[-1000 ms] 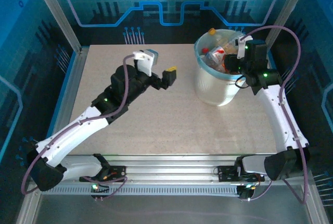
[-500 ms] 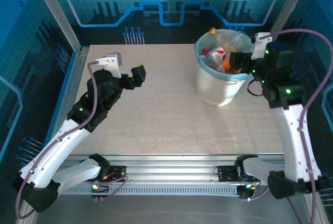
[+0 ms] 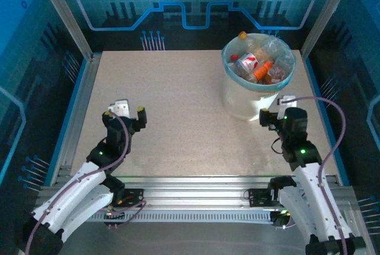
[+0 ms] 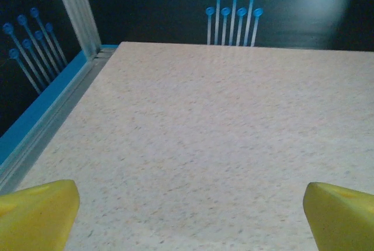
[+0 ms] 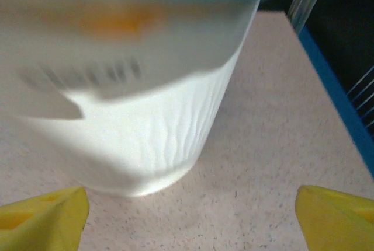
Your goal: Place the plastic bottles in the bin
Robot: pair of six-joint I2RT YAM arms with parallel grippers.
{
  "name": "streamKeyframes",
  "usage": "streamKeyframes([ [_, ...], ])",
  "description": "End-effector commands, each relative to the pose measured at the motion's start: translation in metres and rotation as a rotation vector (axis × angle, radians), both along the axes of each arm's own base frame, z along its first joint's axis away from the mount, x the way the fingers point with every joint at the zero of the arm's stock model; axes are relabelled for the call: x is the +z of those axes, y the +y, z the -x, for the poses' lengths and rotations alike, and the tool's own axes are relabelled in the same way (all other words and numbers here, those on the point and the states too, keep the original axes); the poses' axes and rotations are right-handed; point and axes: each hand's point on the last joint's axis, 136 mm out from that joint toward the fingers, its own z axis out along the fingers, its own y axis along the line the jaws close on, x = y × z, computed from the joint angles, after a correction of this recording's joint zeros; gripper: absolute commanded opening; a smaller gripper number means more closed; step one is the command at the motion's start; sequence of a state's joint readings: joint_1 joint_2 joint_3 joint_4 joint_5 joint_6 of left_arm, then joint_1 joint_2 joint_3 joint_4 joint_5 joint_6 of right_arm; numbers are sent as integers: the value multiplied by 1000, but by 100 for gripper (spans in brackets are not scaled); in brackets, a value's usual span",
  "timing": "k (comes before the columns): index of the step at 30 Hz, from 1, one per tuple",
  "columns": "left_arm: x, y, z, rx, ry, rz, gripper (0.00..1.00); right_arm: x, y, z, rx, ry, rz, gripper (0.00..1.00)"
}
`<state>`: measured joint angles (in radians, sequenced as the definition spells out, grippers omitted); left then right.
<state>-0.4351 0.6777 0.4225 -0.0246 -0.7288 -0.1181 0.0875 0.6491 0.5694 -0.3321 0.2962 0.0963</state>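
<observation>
Find the bottles (image 3: 256,64) heaped inside the bin (image 3: 243,98), at the far right of the table (image 3: 190,136), piled to the rim and a little above it. Count none loose on the table, so judge the task done or nearly so.

See the left end effector (image 3: 124,114) raised over the near left of the table, spread wide and holding nothing. See the right end effector (image 3: 268,117) just beside the bin's near wall, likewise wide apart and empty, pointing at that wall in the wrist view.

Watch the right side first: so close to the bin, could nudge or tip it with any forward or sideways swing and spill the load. Mind the heap too: stacked high, with an orange-capped one at the far rim, likely to roll off on a jolt. Mind the cable (image 3: 332,110) looped off the right arm, near enough to catch the rim.

Note the frame posts (image 3: 62,12) and blue edge rails (image 3: 71,124) along the sides, well apart from both end effectors and in nobody's way.
</observation>
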Motion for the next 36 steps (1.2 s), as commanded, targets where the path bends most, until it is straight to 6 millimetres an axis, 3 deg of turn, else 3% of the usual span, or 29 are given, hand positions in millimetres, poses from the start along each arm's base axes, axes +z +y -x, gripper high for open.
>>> streamKeyframes([
  [1,2,19,-1,74,-94,-13,99,7,-10,-15,-49,-157,-2,92],
  [7,-40,28,-6,71,-84,34,99,-40,-8,-22,-52,-186,-59,92],
  [11,-54,28,-13,24,-83,63,99,-54,0,-30,0,-181,-69,92],
  [19,-67,25,-34,-89,-74,97,99,-66,7,-42,83,-215,-75,92],
  [28,-67,11,-58,-230,-95,78,99,-64,12,-60,168,-245,-103,92],
  [36,-71,14,-77,-260,-112,111,99,-65,15,-82,244,-235,-129,92],
])
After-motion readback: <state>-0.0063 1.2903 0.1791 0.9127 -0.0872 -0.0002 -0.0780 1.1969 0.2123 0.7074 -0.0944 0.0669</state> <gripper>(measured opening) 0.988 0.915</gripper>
